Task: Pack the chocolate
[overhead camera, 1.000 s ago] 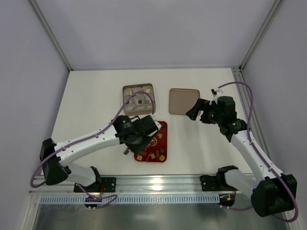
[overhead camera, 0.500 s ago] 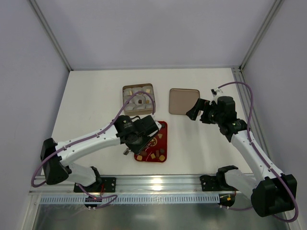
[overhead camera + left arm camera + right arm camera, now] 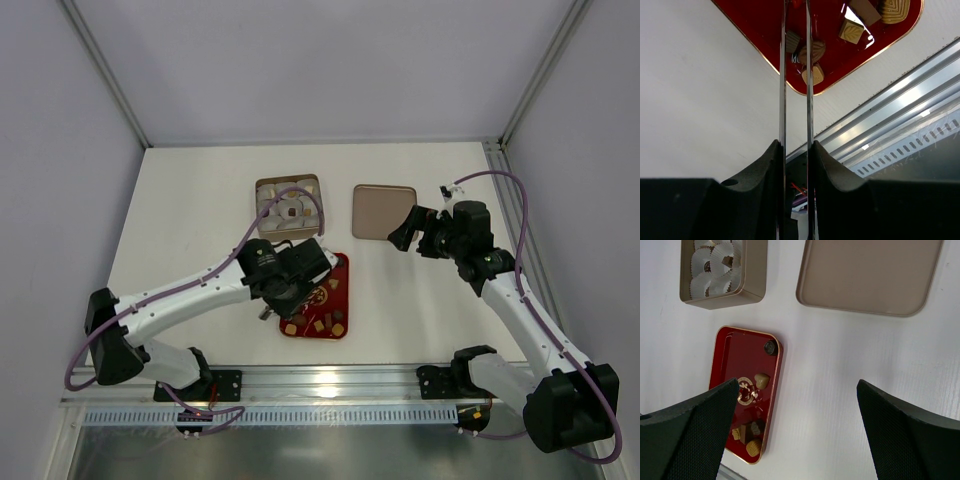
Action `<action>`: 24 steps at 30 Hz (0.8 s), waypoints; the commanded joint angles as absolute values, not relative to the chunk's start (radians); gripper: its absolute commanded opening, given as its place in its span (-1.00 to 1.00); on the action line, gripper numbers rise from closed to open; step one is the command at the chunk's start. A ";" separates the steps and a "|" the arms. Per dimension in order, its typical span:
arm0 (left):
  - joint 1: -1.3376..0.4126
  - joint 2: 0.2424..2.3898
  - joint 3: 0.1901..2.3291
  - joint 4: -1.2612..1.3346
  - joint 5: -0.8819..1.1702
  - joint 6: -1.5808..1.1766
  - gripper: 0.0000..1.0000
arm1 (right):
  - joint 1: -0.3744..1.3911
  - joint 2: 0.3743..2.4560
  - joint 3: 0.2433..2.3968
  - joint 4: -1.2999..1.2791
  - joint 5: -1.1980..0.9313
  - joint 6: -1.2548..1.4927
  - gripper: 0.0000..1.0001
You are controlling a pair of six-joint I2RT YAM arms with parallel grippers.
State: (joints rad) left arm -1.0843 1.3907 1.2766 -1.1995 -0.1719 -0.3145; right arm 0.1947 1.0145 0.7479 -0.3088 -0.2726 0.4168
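left gripper [image 3: 794,20] is low over the red tray [image 3: 341,270]; its two thin blade fingers [image 3: 782,75] run parallel with only a narrow slit between them; the tips run off the top of the left wrist view, so I can't tell whether they pinch anything; one tan square piece [image 3: 791,41] shows in the slit, and whether it touches the blades I can't tell either.

chocolate [image 3: 851,31] is nearly all on the red tray; several tan and brown pieces are bunched at the tray's near end, the side toward the rail [image 3: 900,125]; a dark round piece [image 3: 770,347] sits alone in a far corner of the tray; a tan piece [image 3: 761,380] lies just beside the gold logo mid-tray; one more dark piece [image 3: 729,261] sits in one of the paper cups [image 3: 715,265] inside the tin [image 3: 752,285].

tin stands on the table [image 3: 830,390] just beyond the tray, not touching it; lid [image 3: 870,275] lies flat to the tin's right, apart from it.

right gripper [image 3: 797,387] hangs above the table by the lid's near right corner; fingers spread wide; nothing between them.
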 commanded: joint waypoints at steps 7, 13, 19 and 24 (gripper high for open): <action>-1.086 1.351 1.333 -1.196 -0.213 -0.339 -0.55 | 0.201 0.999 0.773 -0.291 -0.268 0.400 1.00; -1.078 1.328 1.345 -1.192 -0.225 -0.350 -0.55 | 0.201 0.997 0.773 -0.291 -0.268 0.402 0.99; -1.051 1.318 1.387 -1.190 -0.233 -0.354 -0.55 | 0.202 1.000 0.773 -0.290 -0.268 0.402 0.99; -0.996 1.328 1.434 -1.181 -0.238 -0.348 -0.55 | 0.202 1.002 0.773 -0.290 -0.270 0.403 0.99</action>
